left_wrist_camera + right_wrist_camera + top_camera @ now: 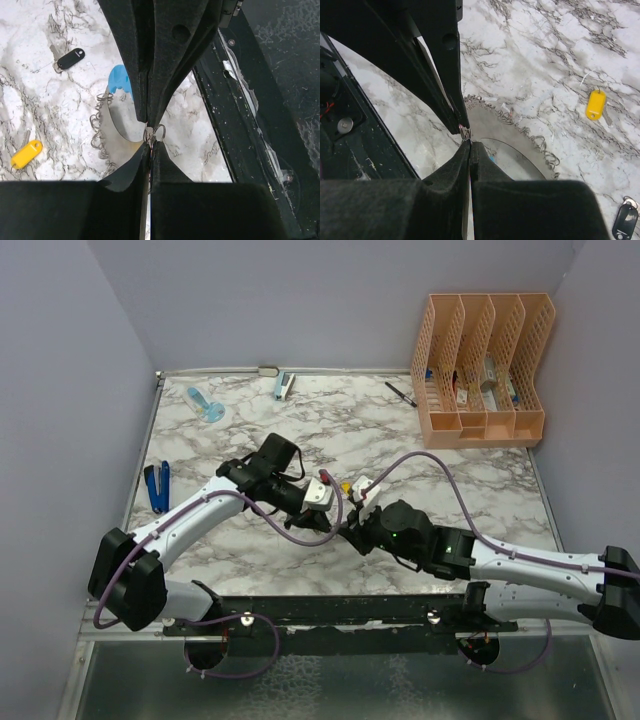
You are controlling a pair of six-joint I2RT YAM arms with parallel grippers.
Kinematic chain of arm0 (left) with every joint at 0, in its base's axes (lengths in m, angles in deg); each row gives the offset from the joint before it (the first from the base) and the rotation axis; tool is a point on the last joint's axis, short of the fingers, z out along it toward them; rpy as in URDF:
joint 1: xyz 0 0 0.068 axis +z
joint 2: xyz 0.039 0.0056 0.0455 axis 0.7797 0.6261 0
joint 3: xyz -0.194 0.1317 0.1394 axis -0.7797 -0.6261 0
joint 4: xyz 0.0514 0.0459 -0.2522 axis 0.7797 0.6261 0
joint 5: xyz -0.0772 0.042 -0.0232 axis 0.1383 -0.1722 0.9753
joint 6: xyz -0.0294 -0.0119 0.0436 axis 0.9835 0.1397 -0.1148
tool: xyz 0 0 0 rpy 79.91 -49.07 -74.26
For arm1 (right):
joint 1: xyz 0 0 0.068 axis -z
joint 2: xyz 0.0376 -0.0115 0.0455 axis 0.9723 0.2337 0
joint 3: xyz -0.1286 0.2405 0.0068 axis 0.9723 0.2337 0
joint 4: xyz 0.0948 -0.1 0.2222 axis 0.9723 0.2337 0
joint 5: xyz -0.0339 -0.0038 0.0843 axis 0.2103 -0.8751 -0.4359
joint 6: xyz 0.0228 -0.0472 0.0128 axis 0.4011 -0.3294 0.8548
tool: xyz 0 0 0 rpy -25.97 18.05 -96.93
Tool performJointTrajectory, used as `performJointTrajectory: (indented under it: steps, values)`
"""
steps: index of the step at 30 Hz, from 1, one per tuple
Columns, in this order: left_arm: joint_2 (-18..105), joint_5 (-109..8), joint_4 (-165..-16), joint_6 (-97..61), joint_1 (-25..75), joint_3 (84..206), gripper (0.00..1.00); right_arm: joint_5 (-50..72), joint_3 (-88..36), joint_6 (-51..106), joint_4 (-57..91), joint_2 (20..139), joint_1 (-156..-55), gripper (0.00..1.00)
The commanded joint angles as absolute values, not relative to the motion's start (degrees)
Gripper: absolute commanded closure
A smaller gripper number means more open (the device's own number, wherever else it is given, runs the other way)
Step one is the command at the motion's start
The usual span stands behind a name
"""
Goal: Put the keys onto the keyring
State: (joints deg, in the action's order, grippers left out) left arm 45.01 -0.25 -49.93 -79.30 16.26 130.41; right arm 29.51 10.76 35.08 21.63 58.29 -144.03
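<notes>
Left pincer (150,150) and right pincer (470,147) both pinch the keyring (120,82) mid-frame in my wrist views; overhead I cannot make out the grip.

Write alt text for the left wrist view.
The left gripper and right gripper, both shut, meet tip to tip, pinching the edge of the keyring. A yellow key and black key lie loose on the marble table.
</notes>
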Motion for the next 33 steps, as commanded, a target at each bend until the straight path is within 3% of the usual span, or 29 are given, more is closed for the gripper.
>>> performJointTrajectory:
  steps: [1,33]
  values:
    - [43.84,-5.07,-49.03,-80.21,16.78,132.46,1.0,30.41,12.16,37.59,20.41,55.18,-144.6,0.99]
    - [42.52,-9.6,-38.46,-88.83,17.78,138.17,1.0,40.37,12.17,50.86,25.29,54.41,-144.61,0.99]
